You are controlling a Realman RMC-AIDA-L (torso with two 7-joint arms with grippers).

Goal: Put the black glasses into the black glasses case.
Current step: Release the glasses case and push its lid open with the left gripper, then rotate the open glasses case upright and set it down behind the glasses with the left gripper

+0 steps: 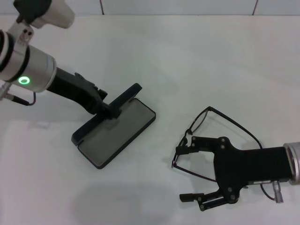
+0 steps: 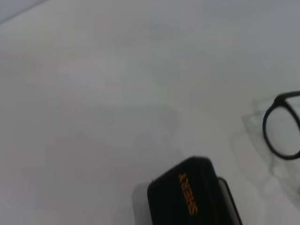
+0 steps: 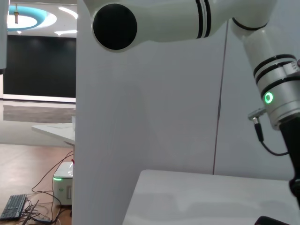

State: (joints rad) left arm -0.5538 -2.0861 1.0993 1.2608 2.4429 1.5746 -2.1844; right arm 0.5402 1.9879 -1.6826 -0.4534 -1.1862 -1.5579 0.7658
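Worktop (image 1: 197, 61): white, plain surface carrying all items.

Left pincer (image 1: 110, 110): black, on the arm reaching in from the upper left of the head view; sits at the raised lid of the case; whether it is gripping its edge cannot be told. Its fingers are partly spread.

Black glasses case (image 1: 117, 133): left of centre, lying open on the worktop, grey lining facing up, lid tilted upward along the far long side. Orange lettering on the lid shows in the left wrist view (image 2: 187, 199).

Black glasses (image 1: 211, 133): right of centre, well apart from the case, thin dark frame with temple arms extended, resting on the worktop.

Right pincer (image 1: 185, 173): black, lower right, fingers spread wide; the upper finger (image 1: 187, 149) is at the glasses' front frame, the lower finger clear of it.
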